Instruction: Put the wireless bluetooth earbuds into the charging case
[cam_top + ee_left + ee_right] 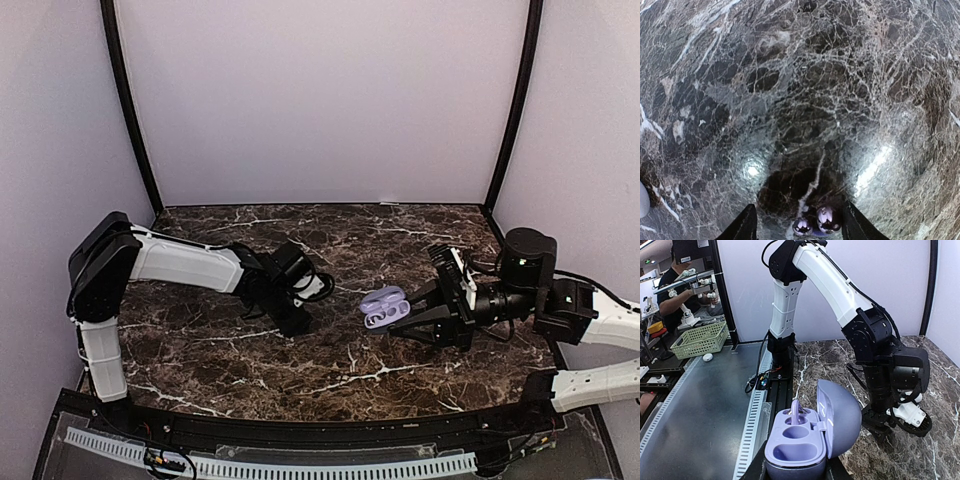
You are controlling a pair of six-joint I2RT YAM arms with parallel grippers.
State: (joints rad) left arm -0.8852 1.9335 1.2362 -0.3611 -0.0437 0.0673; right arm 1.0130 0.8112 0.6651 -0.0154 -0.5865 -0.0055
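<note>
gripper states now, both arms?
Left gripper: open, fingers apart, nothing visibly clamped.
Right gripper: closed on the glossy lavender hinged charging case, whose lid is open.

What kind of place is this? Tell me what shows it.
Probably a robotics lab: two robot arms at a marble-look table in a white-walled booth, with a person and a green basket beyond.

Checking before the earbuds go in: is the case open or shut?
Open. In the right wrist view the case has its lid swung up, and the pale inside shows.
</note>
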